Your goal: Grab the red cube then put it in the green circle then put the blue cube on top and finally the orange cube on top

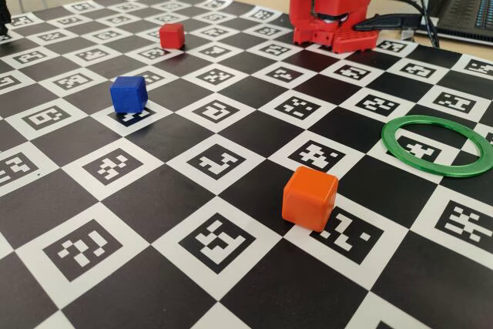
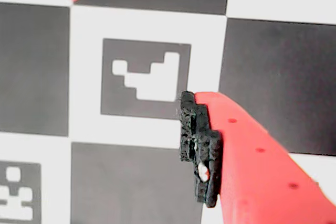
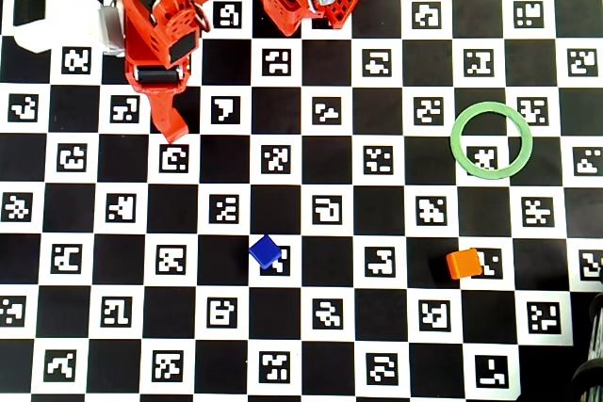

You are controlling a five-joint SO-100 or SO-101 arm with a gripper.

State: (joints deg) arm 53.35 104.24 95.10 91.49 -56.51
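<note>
Red cube: small, matte, darker than the orange one, rounded edges; far side of the desk in the fixed view, on a black square, alone. Not made out in the overhead view.
Blue cube: deep blue, rounded edges; sits partly on a white marker square, well apart from the red cube; turned at an angle in the overhead view.
Orange cube: bright, glossy-looking, nearest the fixed camera; lower right in the overhead view.
Green circle: thin flat ring, open middle showing one marker; right side of the desk, nothing inside it but the print.
Desk: black-and-white checker sheet, coded marker in each white square.
Fingers: red, pointing down the picture in the overhead view, upper left, far from the blue and orange cubes; nothing held. One black-padded finger close in the wrist view; how far open, cannot tell.
</note>
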